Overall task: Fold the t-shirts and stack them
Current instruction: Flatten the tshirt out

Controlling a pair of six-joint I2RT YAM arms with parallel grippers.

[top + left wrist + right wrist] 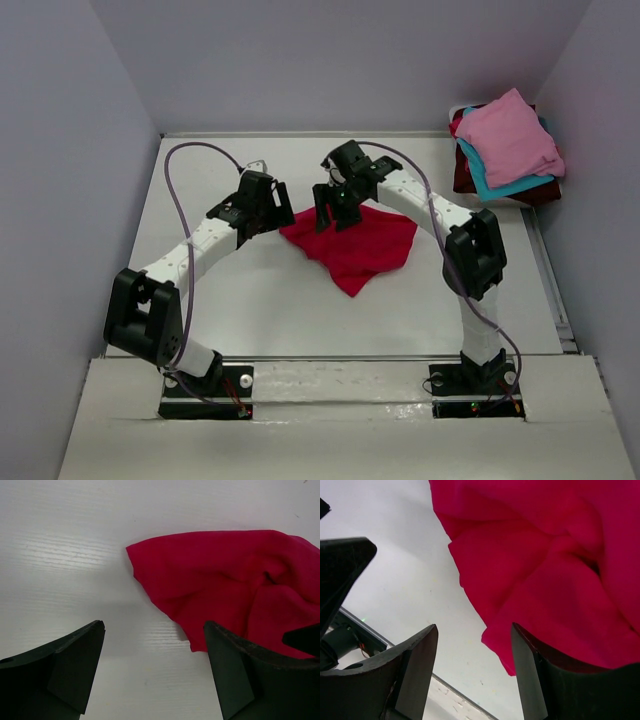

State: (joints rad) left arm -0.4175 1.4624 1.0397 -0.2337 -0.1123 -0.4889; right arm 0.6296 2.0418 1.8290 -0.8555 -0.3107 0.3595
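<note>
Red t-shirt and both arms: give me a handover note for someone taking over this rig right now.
Left gripper: open, empty, beside the red t-shirt's corner.
Right gripper: open, empty, at the shirt's far edge.
Stack, far right: pink on top, teal and maroon under it.
Done: those three stacked.
To do: fold the crumpled red one, add it to the stack.

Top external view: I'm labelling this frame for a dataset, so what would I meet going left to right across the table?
In order: left gripper → red shirt → shirt stack. The right gripper overlaps the red shirt, so it is left out.
</note>
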